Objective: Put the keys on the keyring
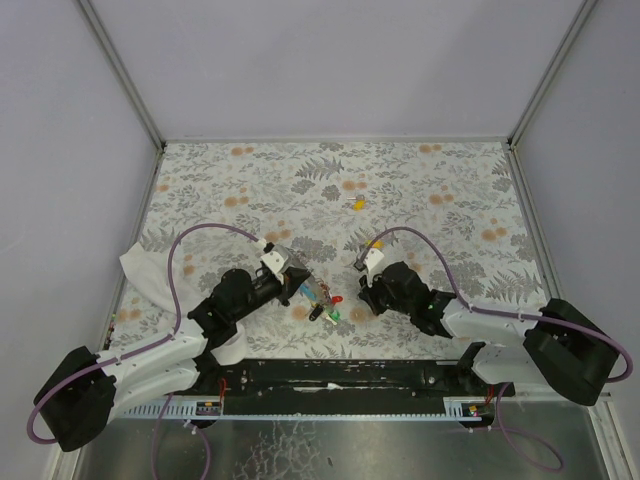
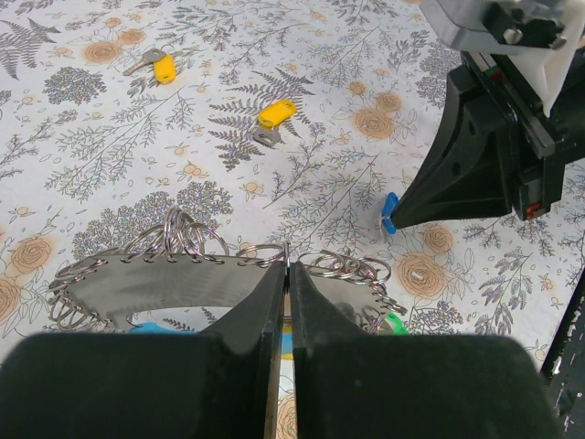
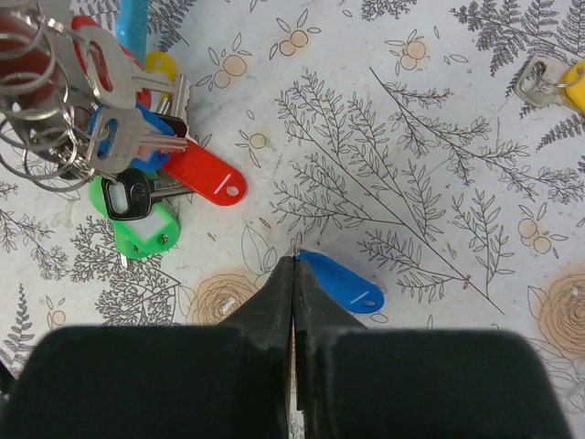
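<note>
— Steel rings on the grey keyring [image 2: 155, 279]: who holds them?
— The left gripper [image 2: 286, 274], clamped on it at the strap's middle. The strap runs from 9 to 3 o'clock.
— And the right gripper [image 3: 293, 265]?
— Clenched on the blue key [image 3: 343, 283], whose tag points to 4 o'clock. At its 10 o'clock the red key [image 3: 206, 174] and green key [image 3: 137, 229] lie among the rings.
— Farther?
— A yellow key [image 2: 276, 114] lies loose at the left gripper's 12 o'clock, a second yellow key [image 2: 163, 67] at 11 o'clock.
</note>
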Motion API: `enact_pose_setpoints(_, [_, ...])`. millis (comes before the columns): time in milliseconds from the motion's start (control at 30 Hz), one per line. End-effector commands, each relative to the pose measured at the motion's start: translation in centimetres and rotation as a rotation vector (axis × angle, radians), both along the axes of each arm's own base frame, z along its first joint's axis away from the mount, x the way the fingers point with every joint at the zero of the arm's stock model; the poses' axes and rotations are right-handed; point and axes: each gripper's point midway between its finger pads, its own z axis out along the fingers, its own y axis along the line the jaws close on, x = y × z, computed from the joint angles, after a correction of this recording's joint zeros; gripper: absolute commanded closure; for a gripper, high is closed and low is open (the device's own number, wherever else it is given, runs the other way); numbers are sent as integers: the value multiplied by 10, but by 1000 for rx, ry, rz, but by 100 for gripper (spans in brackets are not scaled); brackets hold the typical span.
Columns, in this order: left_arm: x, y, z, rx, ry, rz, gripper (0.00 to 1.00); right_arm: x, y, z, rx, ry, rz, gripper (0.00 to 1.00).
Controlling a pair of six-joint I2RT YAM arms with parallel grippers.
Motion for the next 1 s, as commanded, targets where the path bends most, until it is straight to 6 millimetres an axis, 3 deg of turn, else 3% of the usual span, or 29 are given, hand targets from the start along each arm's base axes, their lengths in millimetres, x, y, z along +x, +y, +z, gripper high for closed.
enact_pose_setpoints(0, [6,-5,28,-50,-77,1,100,16,26,37,209,-183,32,100])
enact_pose_setpoints(200, [7,-5,27,-51,-77,5,100,9,18,13,226,-166,8,100])
enact_pose_setpoints(500, [8,-3,27,-54,-81,16,100,7,16,-3,201,-126,-1,92])
enact_pose_setpoints(767, [8,-3,28,-56,-82,22,100,6,15,14,103,-5,-36,69])
enact_pose_setpoints(967, [10,0,28,-60,-83,37,100,10,5,24,-48,129,-146,63])
